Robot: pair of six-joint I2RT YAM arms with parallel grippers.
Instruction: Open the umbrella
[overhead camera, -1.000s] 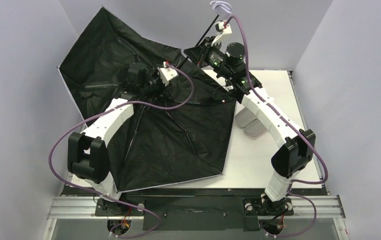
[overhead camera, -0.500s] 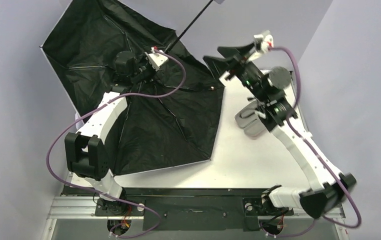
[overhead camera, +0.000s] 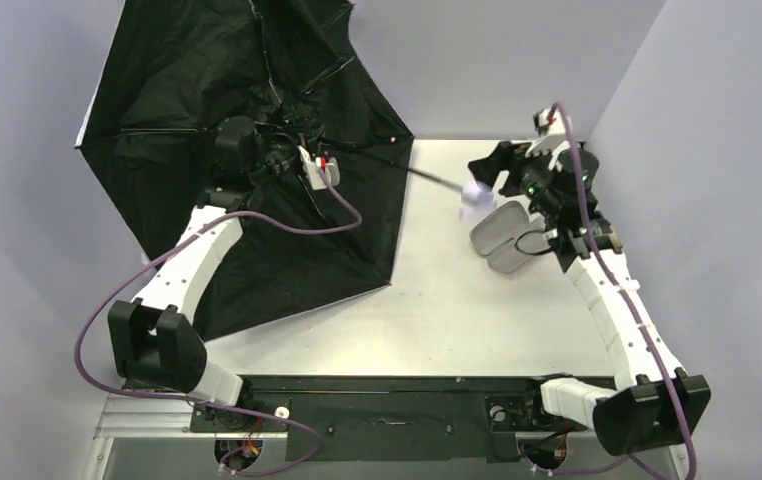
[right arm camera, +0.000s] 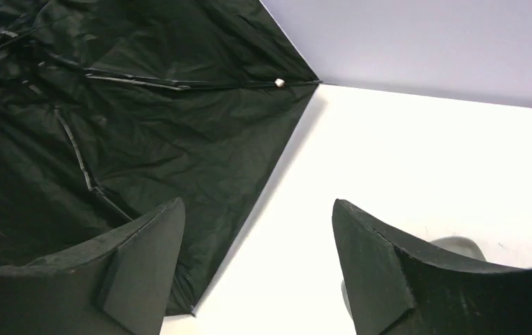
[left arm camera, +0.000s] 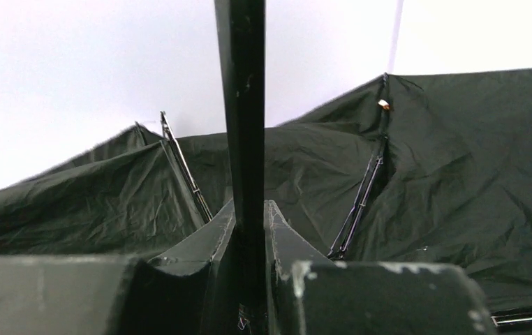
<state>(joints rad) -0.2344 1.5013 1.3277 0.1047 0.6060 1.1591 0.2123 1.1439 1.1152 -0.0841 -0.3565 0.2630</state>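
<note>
Open grey two-part case (overhead camera: 497,232) lies on white table (overhead camera: 457,310), right of centre in overhead view, near table's right edge. Plain pale grey-lavender walls (overhead camera: 497,60) enclose table at back and both sides. Black plate (overhead camera: 397,405) and silver metal rail (overhead camera: 137,415) run along bottom edge of frame.

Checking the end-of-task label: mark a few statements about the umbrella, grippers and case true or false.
1. The umbrella is spread open. True.
2. The left gripper is shut on the shaft. True.
3. The right gripper grips the umbrella. False: its jaws stand open and empty.
4. The case lies under the umbrella. False: it lies on the table by the right arm, apart from the umbrella.
</note>
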